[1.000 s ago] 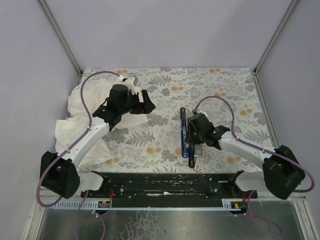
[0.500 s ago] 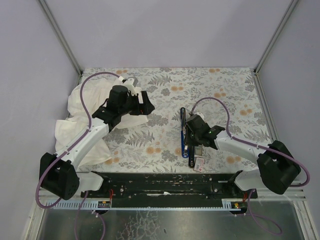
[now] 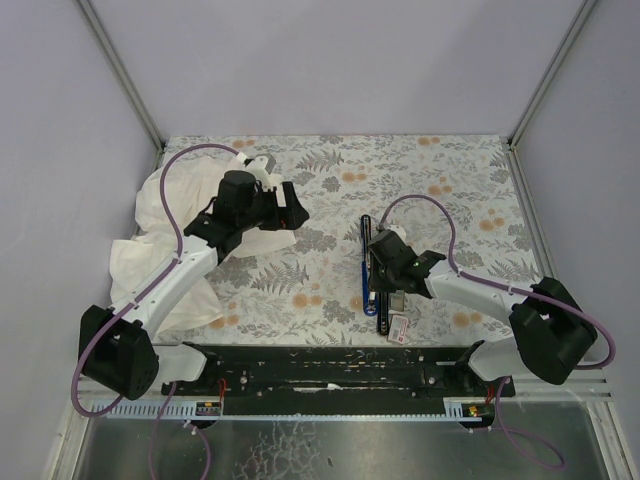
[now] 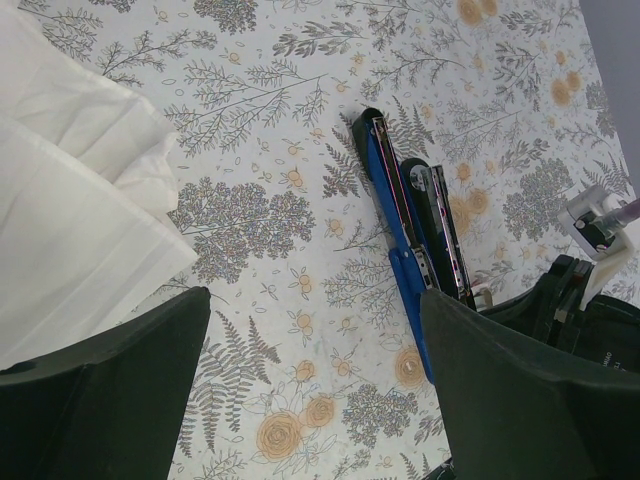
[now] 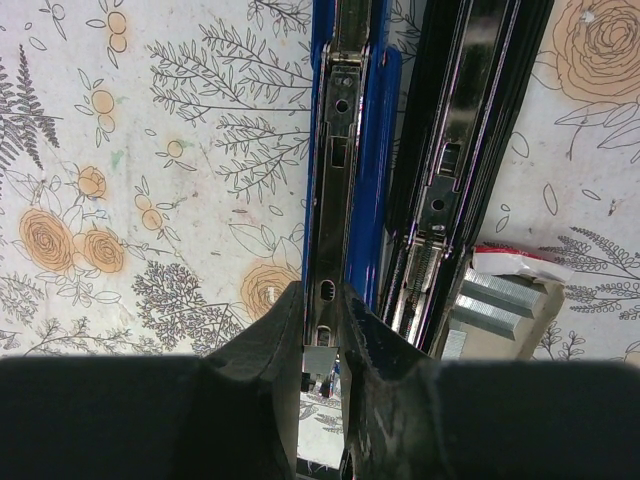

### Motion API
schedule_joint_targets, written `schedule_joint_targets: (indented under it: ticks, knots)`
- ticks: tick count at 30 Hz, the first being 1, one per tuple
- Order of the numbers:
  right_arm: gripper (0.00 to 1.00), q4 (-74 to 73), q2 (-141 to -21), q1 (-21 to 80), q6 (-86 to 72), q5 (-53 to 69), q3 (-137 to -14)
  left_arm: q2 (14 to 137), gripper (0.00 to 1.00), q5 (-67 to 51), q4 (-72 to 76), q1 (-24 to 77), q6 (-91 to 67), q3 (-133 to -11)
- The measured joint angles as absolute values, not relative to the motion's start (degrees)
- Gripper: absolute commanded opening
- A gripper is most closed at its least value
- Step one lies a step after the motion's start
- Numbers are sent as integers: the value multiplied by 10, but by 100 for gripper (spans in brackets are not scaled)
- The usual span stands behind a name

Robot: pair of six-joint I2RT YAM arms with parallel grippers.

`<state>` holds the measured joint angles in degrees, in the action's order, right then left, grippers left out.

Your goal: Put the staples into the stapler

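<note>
Staples [image 5: 320, 362], a short silvery strip, look light and easy to snap; our right hand [image 5: 320, 300] pinches them over the slim blue and black stapler [image 5: 340, 150] on the worktop [image 5: 150, 150]. Our left hand [image 4: 315, 310] is open and empty.

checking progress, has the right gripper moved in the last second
Yes, slightly: in the top view the right gripper has edged toward the view's left, further over the stapler, which lies unmoved beside the staple box.
</note>
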<state>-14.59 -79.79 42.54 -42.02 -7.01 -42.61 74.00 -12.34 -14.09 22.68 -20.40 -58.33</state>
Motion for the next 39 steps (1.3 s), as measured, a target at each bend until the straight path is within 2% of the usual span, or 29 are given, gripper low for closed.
schedule_joint_targets:
  ticks: [22,39]
  knots:
    - [23,-154,-817,451,-410,-116,-441,740,86,-124,-141,220,-204,-583]
    - [42,-154,-825,460,-410,-117,-450,740,86,-124,-141,217,-204,-583]
